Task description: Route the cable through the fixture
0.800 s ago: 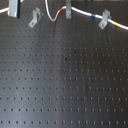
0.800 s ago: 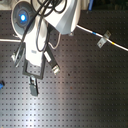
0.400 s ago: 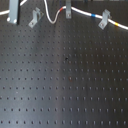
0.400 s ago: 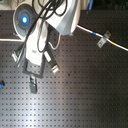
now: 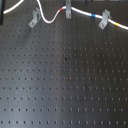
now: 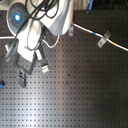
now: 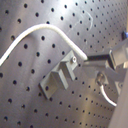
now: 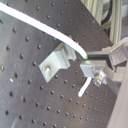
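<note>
The white cable (image 5: pixel 50 21) with red, blue and yellow bands runs along the far edge of the board. It sags between a tilted grey fixture (image 5: pixel 35 18) and a narrow upright clip (image 5: pixel 66 13), then passes a second tilted clip (image 5: pixel 104 20). In both wrist views the cable (image 7: pixel 47 29) arcs over the fixture (image 7: pixel 60 77) to my gripper (image 8: pixel 89 59), which looks shut on it beside the fixture (image 8: pixel 56 62). A short piece of cable (image 8: pixel 85 88) hangs below. In the second exterior view my gripper (image 6: pixel 31 65) is at the left under the arm. It does not show in the first exterior view.
A black perforated board (image 5: pixel 65 85) fills both exterior views. The white arm body (image 6: pixel 50 22) with black hoses covers the upper left of the second exterior view and hides the fixture there. A small blue thing (image 6: pixel 1 85) lies at the second exterior view's left edge.
In the second exterior view the arm has tilted and the gripper has shifted a little up and to the left. The cable in the first exterior view has shifted at its left part.
</note>
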